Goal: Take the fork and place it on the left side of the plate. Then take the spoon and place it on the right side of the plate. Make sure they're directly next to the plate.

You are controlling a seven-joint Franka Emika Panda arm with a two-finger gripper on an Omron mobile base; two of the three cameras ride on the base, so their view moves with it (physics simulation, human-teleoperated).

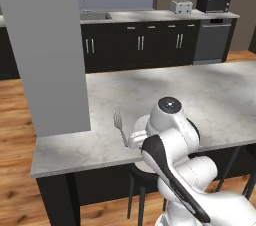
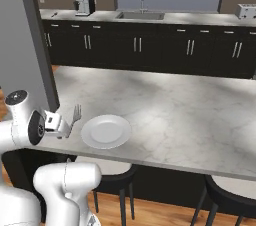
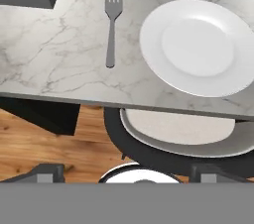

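Note:
The silver-grey fork (image 3: 112, 15) lies on the marble island counter, tines pointing away from the near edge, a short gap to the left of the white plate (image 3: 198, 44). From the right base, the fork (image 2: 76, 115) and the plate (image 2: 106, 131) sit close to the counter's front edge. In the left base view the fork (image 1: 118, 125) shows just left of the arm, which hides the plate. My gripper (image 3: 129, 173) hangs open and empty above the counter's front edge, nearer me than the fork; its hand (image 2: 55, 122) sits left of the plate. The spoon is out of view.
A tall grey pillar (image 1: 45, 50) stands on the counter's left end, close behind the fork. Dark bar stools (image 3: 178, 139) sit under the front edge. The marble top (image 2: 190, 115) stretches right of the plate. Cabinets with a sink (image 2: 140, 15) line the back wall.

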